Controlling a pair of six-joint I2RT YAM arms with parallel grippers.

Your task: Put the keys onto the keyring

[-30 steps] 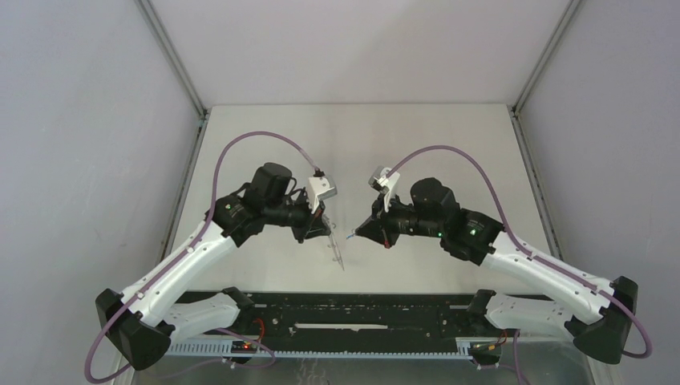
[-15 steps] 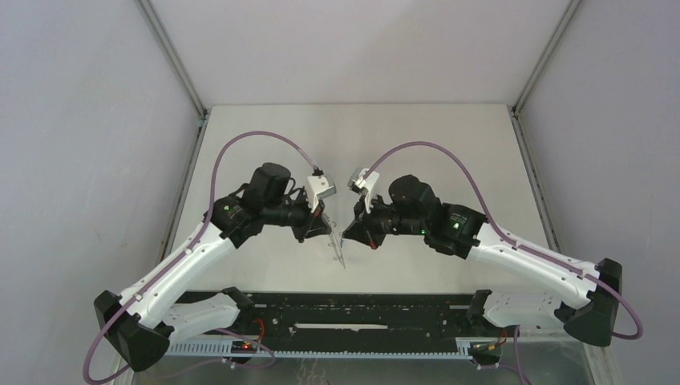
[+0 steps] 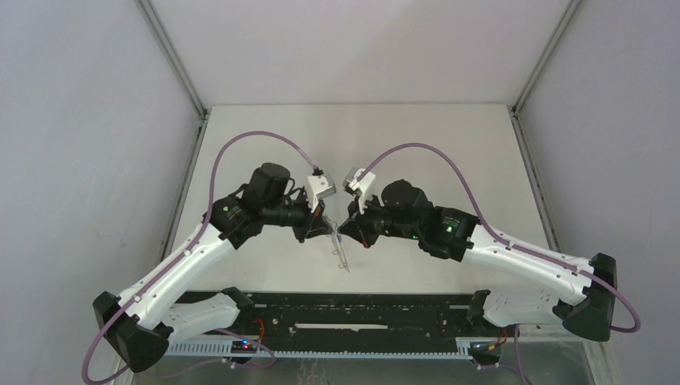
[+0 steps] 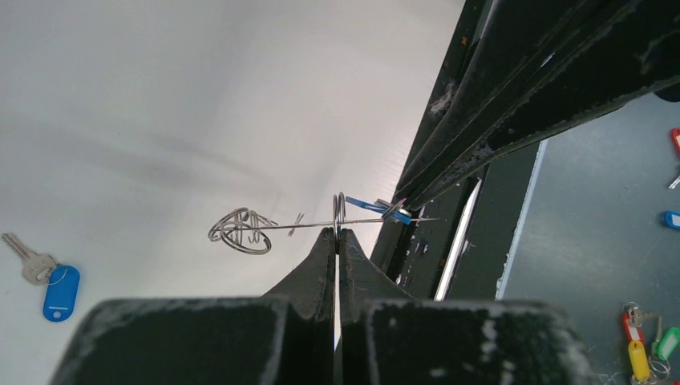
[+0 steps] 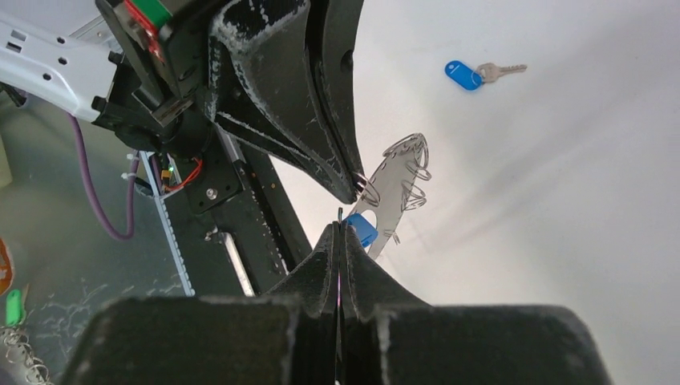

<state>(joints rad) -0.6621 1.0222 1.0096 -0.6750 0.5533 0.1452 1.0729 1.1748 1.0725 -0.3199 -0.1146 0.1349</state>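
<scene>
Keyring (image 5: 391, 192), a large thin grey metal plate fringed with wire loops, is hanging above the white surface (image 4: 160, 120), pinched in the left end effector (image 4: 337, 234). The right end effector (image 5: 341, 231) is pinching a small blue-tagged metal key (image 5: 363, 230) just beside it. A second blue-tagged key (image 4: 61, 292) is lying on the surface.

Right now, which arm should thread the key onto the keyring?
Right. The right end effector is shut on the blue-tagged key, almost at the keyring. The left end effector is clamped on the keyring, so it should probably just hold steady.
</scene>
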